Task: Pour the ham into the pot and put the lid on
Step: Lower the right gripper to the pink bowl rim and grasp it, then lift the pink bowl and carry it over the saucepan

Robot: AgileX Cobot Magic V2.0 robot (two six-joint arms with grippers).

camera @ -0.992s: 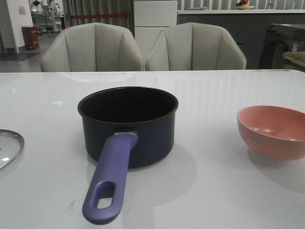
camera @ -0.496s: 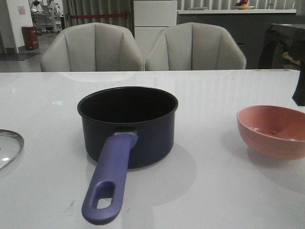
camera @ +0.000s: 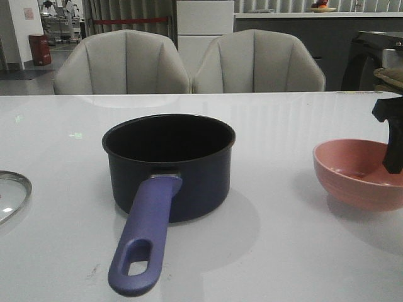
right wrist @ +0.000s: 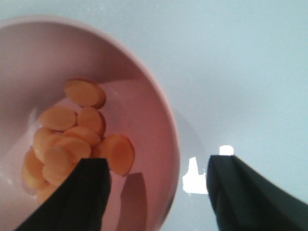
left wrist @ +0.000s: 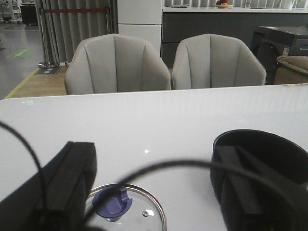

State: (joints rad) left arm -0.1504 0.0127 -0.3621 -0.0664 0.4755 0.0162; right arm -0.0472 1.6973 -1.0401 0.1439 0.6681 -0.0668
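The dark pot (camera: 169,165) stands mid-table, its purple-blue handle (camera: 143,239) toward me; its rim also shows in the left wrist view (left wrist: 269,144). The glass lid (camera: 11,194) lies flat at the left edge, knob up (left wrist: 112,202). Several ham slices (right wrist: 72,139) lie in the salmon-pink bowl (camera: 360,173) at the right. My right gripper (right wrist: 158,185) is open and straddles the bowl's rim (right wrist: 166,144), one finger (right wrist: 84,192) inside, the other outside; it shows in the front view (camera: 395,135). My left gripper (left wrist: 154,192) is open, above the lid.
Two grey chairs (camera: 189,63) stand behind the table's far edge. A dark cabinet (camera: 371,56) is at the back right. A black cable (left wrist: 144,171) crosses the left wrist view in front of the lid.
My right gripper has come into the front view from the right and lowered over the pink bowl. Pot, lid and bowl have not moved.
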